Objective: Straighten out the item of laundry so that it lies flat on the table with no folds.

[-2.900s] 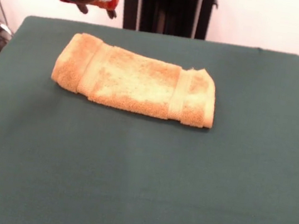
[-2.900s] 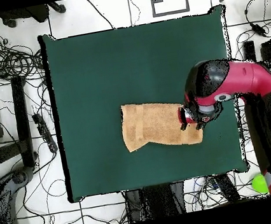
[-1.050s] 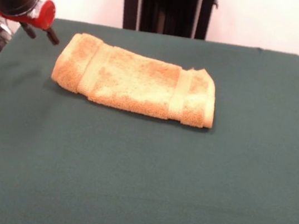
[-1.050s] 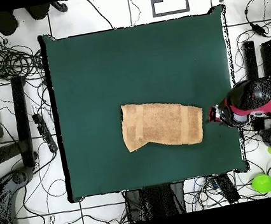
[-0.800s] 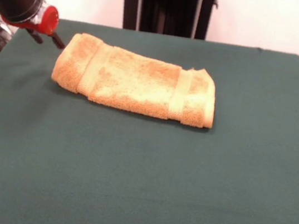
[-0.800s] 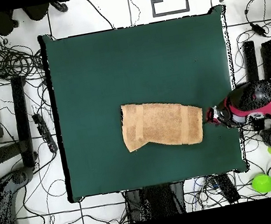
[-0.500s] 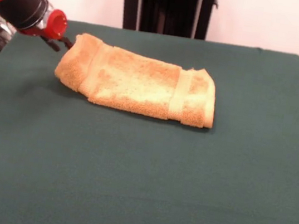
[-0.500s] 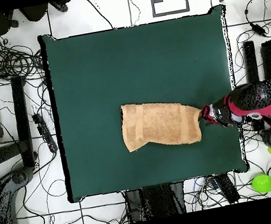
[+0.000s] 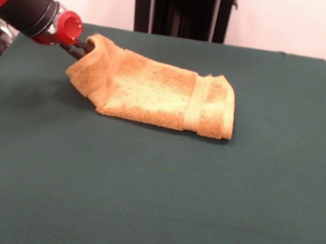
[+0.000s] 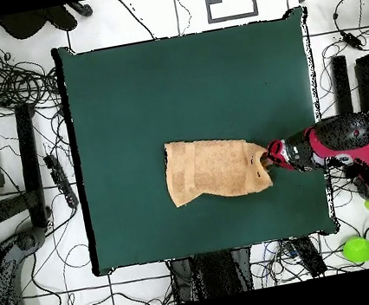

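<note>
Felt of the table (image 9: 150,206) fills the near part of the front view, dark green and bare. Beyond it lies the towel (image 9: 155,93), golden-orange, folded over on itself, its long side running across the picture. One flat woven band (image 9: 196,102) crosses it near the right-hand end, which rests flat on the felt. The left-hand end is raised off the table and bunched, with a shadow under it.

At that raised end sits my gripper (image 9: 78,50), coming in low and slanted from the upper left. Its dark tips press into the towel's edge, and the cloth hides them there, so I cannot tell whether they are pinched on it or merely pushed against it. Behind the tips are the red collar (image 9: 68,27) and the black wrist (image 9: 30,1).

From overhead, the towel (image 10: 216,169) lies a little below the middle of the table (image 10: 184,80), and my gripper (image 10: 266,160) meets its right end, with the red arm (image 10: 355,151) reaching in over the table's right edge.
</note>
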You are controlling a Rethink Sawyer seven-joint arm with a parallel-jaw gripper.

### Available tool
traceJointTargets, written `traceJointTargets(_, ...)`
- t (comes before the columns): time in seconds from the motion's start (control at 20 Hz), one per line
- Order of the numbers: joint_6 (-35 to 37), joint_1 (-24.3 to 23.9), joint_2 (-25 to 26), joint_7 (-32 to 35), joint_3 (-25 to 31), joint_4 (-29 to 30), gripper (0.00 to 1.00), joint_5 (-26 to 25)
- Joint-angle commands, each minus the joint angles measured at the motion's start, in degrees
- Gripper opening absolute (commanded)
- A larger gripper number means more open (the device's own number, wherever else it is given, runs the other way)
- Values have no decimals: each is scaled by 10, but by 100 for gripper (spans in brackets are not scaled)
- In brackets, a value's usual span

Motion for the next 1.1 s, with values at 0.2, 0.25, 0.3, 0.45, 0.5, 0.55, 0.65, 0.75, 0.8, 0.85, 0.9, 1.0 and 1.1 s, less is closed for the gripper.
traceJointTargets(0.2,24,12,27,-79,89,50,100,40)
traceJointTargets(0.25,12,12,27,-72,90,51,100,39)
traceJointTargets(0.3,1,14,27,-64,88,50,100,37)
traceJointTargets(0.45,-13,19,28,-38,85,46,100,46)
traceJointTargets(0.5,-19,18,29,-29,89,50,100,57)
traceJointTargets(0.55,-25,17,29,-20,93,54,100,68)
traceJointTargets(0.65,-47,9,25,0,103,75,100,93)
traceJointTargets(0.75,-67,7,29,8,111,80,100,109)
traceJointTargets(0.8,-82,5,30,9,115,83,100,114)
traceJointTargets(0.85,-107,2,29,9,119,89,100,115)
traceJointTargets(0.9,-120,1,30,12,119,93,100,118)
traceJointTargets(1.0,-131,4,25,29,113,100,100,128)
traceJointTargets(1.1,-144,4,20,48,111,113,100,143)
